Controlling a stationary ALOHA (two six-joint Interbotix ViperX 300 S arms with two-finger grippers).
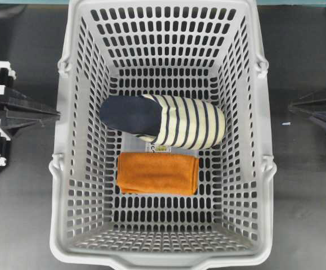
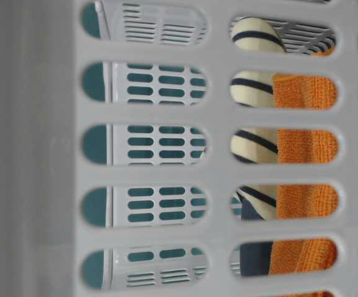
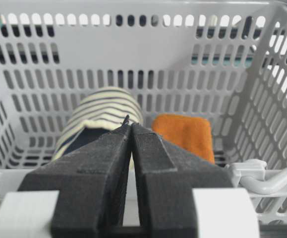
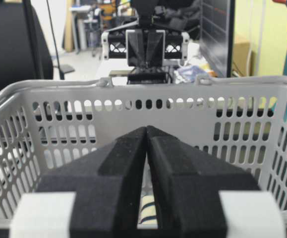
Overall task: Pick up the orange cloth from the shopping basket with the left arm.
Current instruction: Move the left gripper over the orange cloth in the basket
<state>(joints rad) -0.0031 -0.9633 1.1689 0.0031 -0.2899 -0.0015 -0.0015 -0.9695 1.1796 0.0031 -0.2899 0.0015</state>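
Note:
The folded orange cloth (image 1: 158, 172) lies flat on the floor of the light grey shopping basket (image 1: 89, 112), next to a striped slipper. It also shows in the left wrist view (image 3: 185, 135) and through the wall slots in the table-level view (image 2: 305, 148). My left gripper (image 1: 56, 114) is shut and empty outside the basket's left wall, pointing in over the rim (image 3: 131, 125). My right gripper (image 1: 291, 105) is shut and empty outside the right wall (image 4: 146, 129). Neither touches the cloth.
A navy and cream striped slipper (image 1: 168, 121) lies across the basket floor just behind the cloth, touching or nearly touching it. The basket's tall slotted walls surround both. Handle hinges (image 1: 262, 67) stick out at the rim. The dark table lies around the basket.

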